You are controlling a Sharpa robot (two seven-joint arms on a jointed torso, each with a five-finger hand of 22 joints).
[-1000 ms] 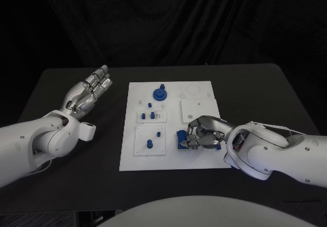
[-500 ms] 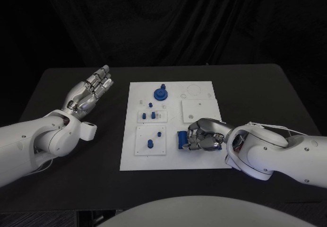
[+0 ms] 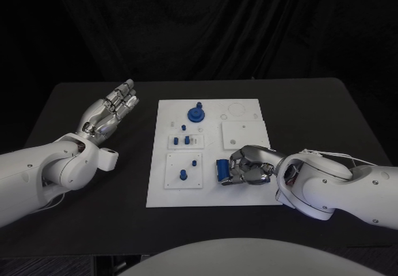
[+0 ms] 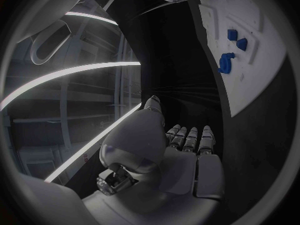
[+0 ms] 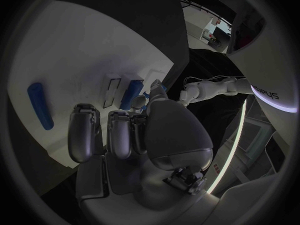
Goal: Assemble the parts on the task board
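Black tabletop [image 3: 83, 201] w/ white task board [image 3: 249, 192] at centre. Head view: left hand [image 3: 108, 114] hovers off board's left side, palm sideways, fingers straight, holding nothing. Right hand [image 3: 247, 165] sits on board's near right part, fingers curled in; blue cylinder part [image 3: 222, 169] lies just beside it, apparently not held. Right wrist view: same part [image 5: 39, 105] apart from fingers [image 5: 83, 130], more blue parts [image 5: 132, 94] beyond. Left wrist view: blue parts [image 4: 227, 62] on board.

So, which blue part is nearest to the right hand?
The long blue bar, lying flat just beside the right hand; the other blue parts sit elsewhere on the task board.
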